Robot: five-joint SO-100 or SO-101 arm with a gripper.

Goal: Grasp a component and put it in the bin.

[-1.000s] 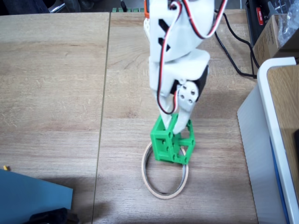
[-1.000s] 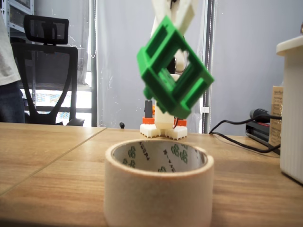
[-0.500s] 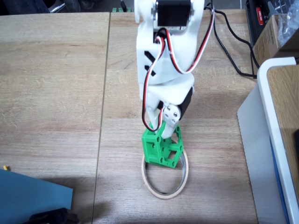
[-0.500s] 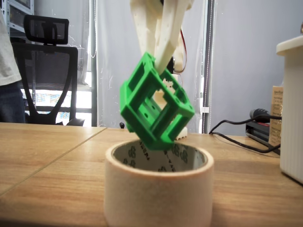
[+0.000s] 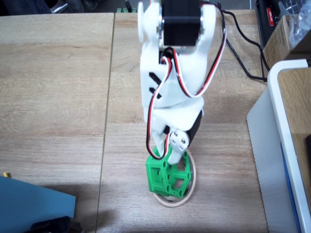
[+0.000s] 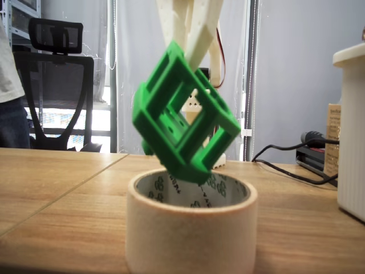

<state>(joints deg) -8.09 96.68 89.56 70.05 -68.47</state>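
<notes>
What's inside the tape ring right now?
Nothing visible rests inside the tape ring. The green block, held in the gripper, hangs above its opening. The ring's wall hides its floor from the side.

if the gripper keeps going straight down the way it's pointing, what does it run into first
Probably the tape ring. The gripper points down, clamped on the green block, whose lowest corner hangs just above the ring's opening. The block would likely enter the hole or clip the rim; depth is unclear.
</notes>
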